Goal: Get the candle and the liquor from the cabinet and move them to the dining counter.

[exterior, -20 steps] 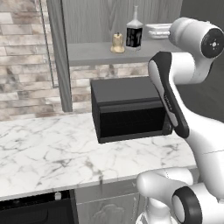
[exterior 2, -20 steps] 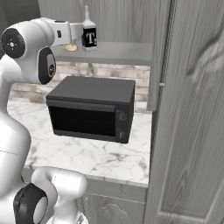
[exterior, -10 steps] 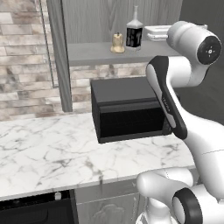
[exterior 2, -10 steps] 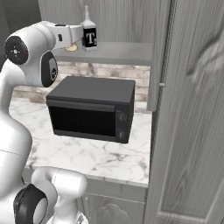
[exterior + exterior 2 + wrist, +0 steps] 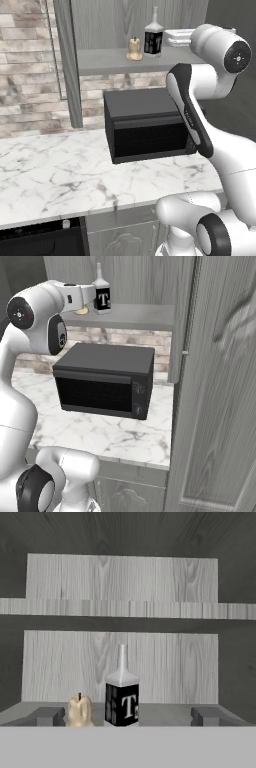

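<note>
Open cabinet (image 5: 150,60) across the top of the left base view, grey wood-grain, its bottom board carrying the candle (image 5: 133,49) and the liquor (image 5: 153,38) side by side at upper centre, candle left of the bottle and just beside it, both upright. Same pair at the upper left of the right base view, liquor (image 5: 102,297) with a black label, candle (image 5: 82,309) mostly hidden behind the white hand. Gripper (image 5: 172,38) level with the board at upper right of the left base view, just right of the bottle, apart from it, holding nothing. In the hand view, jaws spread wide, two dark fingertips (image 5: 47,716) low near the left and right edges, with candle (image 5: 79,710) and liquor (image 5: 122,698) standing between them at bottom centre, inner shelf (image 5: 128,608) running across above. Black microwave (image 5: 150,127) at mid-frame in the left base view, under the cabinet, on the marble worktop (image 5: 55,175) backed by brick wall (image 5: 27,65). Tall cabinet door (image 5: 220,381) swung open down the right side of the right base view.
</note>
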Tool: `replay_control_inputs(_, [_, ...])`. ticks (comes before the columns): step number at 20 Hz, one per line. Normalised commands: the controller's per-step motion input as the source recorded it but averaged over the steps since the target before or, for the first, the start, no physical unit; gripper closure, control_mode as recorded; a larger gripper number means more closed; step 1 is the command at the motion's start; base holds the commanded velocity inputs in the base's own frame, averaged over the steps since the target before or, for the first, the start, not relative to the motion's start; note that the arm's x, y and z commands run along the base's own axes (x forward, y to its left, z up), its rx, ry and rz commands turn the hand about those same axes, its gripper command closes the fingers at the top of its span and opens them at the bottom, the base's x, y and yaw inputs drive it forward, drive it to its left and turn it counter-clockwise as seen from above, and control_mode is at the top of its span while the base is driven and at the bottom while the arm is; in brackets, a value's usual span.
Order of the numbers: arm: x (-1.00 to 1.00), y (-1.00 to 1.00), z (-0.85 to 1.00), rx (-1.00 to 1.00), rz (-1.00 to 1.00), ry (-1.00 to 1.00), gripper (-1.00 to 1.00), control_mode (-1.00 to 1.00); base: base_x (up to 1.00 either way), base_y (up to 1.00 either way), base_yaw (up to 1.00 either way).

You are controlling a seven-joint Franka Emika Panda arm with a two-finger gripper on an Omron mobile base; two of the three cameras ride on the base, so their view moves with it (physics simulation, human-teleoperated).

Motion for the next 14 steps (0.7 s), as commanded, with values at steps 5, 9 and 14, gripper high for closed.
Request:
replay_control_inputs(5, [0.0, 0.0, 0.0, 0.0, 0.0, 0.0, -1.0, -1.0, 0.0, 0.0, 0.0])
replay_control_inputs(9, [0.0, 0.0, 0.0, 0.0, 0.0, 0.0, -1.0, -1.0, 0.0, 0.0, 0.0])
replay_control_inputs(14, [0.0, 0.0, 0.0, 0.0, 0.0, 0.0, -1.0, -1.0, 0.0, 0.0, 0.0])
